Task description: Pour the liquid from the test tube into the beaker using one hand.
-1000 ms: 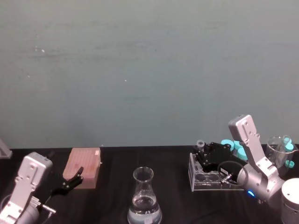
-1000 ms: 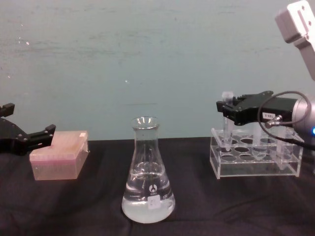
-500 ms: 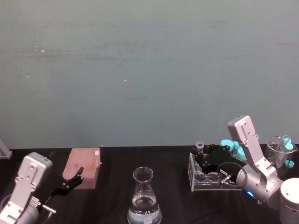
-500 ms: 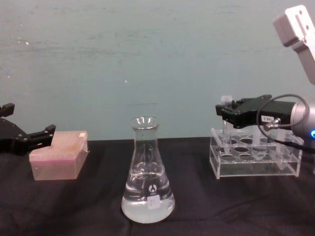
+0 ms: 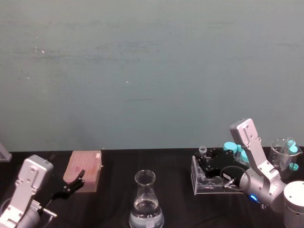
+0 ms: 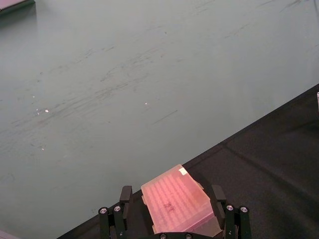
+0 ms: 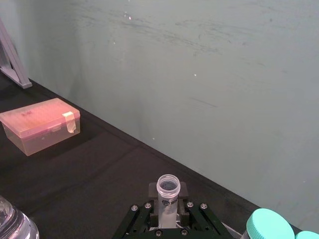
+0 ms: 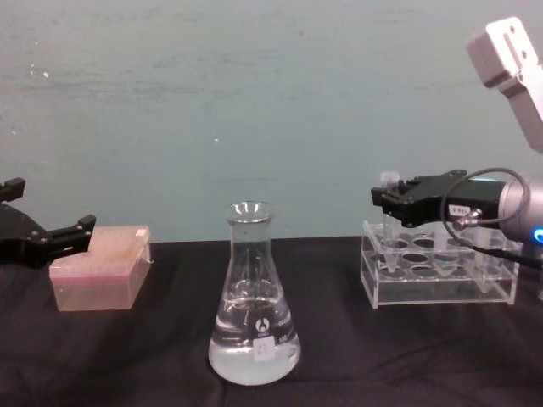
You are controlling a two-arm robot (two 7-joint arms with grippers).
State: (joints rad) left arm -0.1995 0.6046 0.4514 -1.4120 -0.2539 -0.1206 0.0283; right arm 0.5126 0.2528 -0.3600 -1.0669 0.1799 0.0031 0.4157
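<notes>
Illumination is even, diffuse and moderately dim, with a cool teal cast from the wall. The black table [image 8: 339, 356] absorbs light; no distinct shadows register on it. Small highlights mark the beaker [image 8: 254, 297] left of the right gripper [image 8: 392, 197]. All views are soft and grainy.

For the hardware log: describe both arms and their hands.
Both arms have light grey, boxy link housings. Each ends in a black hand: left hand, right hand. A black cable loops by the right wrist, beside a white label and a blue light.
</notes>
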